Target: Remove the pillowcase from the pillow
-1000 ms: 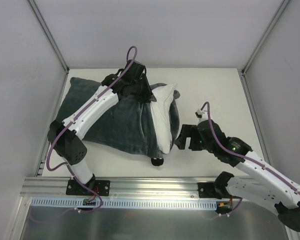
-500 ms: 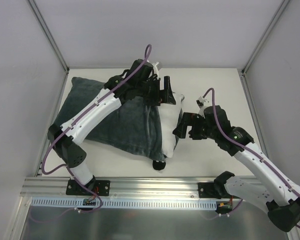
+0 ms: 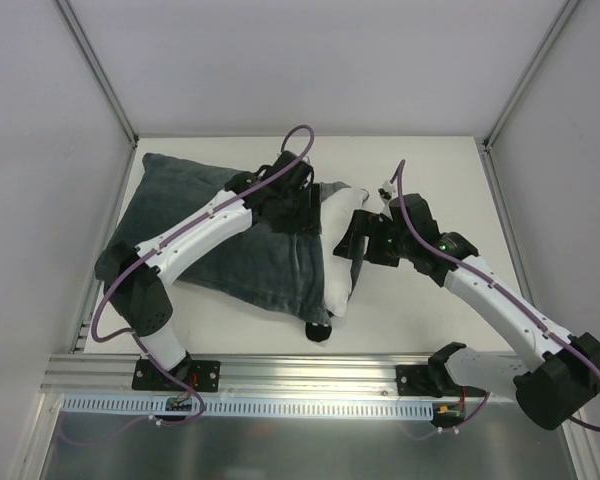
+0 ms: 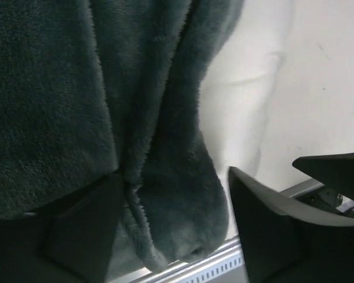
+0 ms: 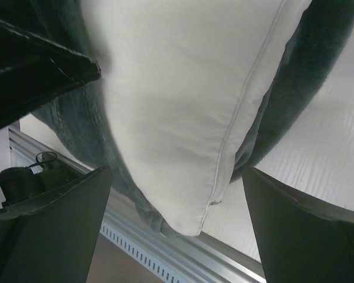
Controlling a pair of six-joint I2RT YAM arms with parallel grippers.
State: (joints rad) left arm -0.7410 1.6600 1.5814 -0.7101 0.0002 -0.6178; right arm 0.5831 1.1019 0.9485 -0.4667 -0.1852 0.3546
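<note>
One pillowcase on the tabletop's left half, one pillow poking from its right end. Two grippers, both spread wide: left gripper astride a pillowcase fold, right gripper around the pillow's corner.

The top camera looks down from the near edge onto the whole surface. Both wrist cameras face the pillowcase opening closely, which all views share.

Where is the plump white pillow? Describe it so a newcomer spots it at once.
On the pale table, a large dark grey-teal plush pillowcase covers the left half. A plump plain white pillow pokes out of its right-hand opening, mid-table. Smooth, bright white and seamed, it stands out from the dark fuzzy cover around it.
</note>
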